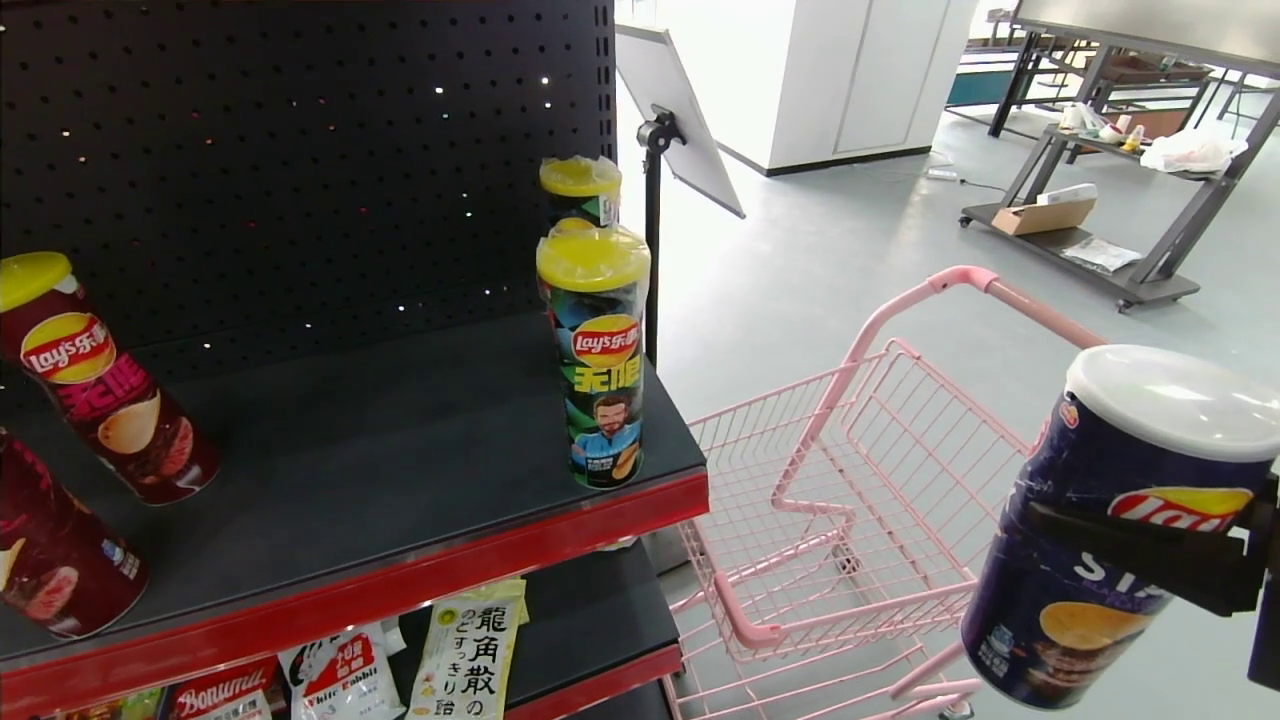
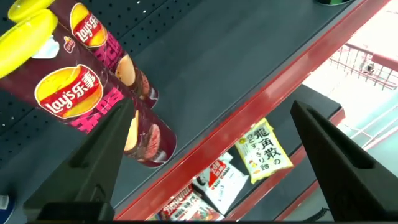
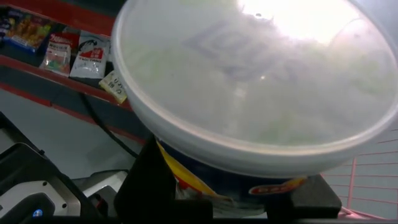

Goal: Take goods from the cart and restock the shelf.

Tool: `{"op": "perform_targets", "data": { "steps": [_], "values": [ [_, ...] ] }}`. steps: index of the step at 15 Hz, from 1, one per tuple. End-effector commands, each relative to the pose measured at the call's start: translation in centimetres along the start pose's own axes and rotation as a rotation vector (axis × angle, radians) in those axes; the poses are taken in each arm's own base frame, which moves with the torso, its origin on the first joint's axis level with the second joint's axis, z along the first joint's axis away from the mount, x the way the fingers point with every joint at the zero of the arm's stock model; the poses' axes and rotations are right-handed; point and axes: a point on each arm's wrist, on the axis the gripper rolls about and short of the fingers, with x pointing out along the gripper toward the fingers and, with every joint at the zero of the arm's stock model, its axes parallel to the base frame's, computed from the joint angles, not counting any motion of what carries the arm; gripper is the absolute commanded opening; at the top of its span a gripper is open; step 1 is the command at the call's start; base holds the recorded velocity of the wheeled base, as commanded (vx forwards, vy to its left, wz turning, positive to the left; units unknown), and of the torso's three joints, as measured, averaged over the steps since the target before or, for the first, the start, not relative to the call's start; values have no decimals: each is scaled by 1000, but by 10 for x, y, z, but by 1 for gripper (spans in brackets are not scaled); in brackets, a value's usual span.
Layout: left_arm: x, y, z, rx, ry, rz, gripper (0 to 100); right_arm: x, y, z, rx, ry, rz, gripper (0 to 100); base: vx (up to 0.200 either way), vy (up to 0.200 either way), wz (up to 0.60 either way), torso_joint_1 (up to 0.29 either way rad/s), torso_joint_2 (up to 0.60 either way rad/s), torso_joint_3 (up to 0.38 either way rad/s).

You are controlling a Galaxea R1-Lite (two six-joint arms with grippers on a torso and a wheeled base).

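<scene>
My right gripper (image 1: 1100, 545) is shut on a dark blue chip can (image 1: 1060, 630) with a white lid (image 3: 261, 81), held tilted above the right side of the pink cart (image 1: 870, 470). In the right wrist view the gripper (image 3: 230, 199) clamps the can just under the lid. The black shelf (image 1: 400, 440) with a red front edge holds maroon chip cans (image 1: 100, 380) at its left and yellow-lidded green cans (image 1: 600, 350) at its right end. My left gripper (image 2: 211, 168) hangs open in front of the shelf edge, near the maroon cans (image 2: 93, 93).
Snack packets (image 1: 470, 650) hang or lie on the lower shelf level. A white board on a stand (image 1: 680, 120) rises just right of the shelf. A metal rack (image 1: 1120, 200) stands far back right. The shelf's middle is bare.
</scene>
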Motion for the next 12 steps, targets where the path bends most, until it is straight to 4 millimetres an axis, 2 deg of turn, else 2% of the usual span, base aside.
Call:
{"op": "perform_targets", "data": {
  "steps": [1, 7, 9, 12],
  "values": [
    [0, 0, 0, 0, 4, 6, 100, 1, -1, 1, 1, 1, -4, 0, 0, 0, 0, 0, 0, 0],
    [-1, 1, -1, 1, 8, 31, 100, 1, -1, 0, -11, 4, -11, 0, -200, 0, 0, 6, -2, -3],
    [-1, 1, 0, 1, 5, 32, 100, 1, -1, -1, -20, 9, -10, 0, 0, 0, 0, 0, 0, 0],
    [-2, 1, 1, 0, -1, 34, 100, 2, -1, -1, -24, 12, -10, 0, 0, 0, 600, -6, -2, 6]
  ]
}}
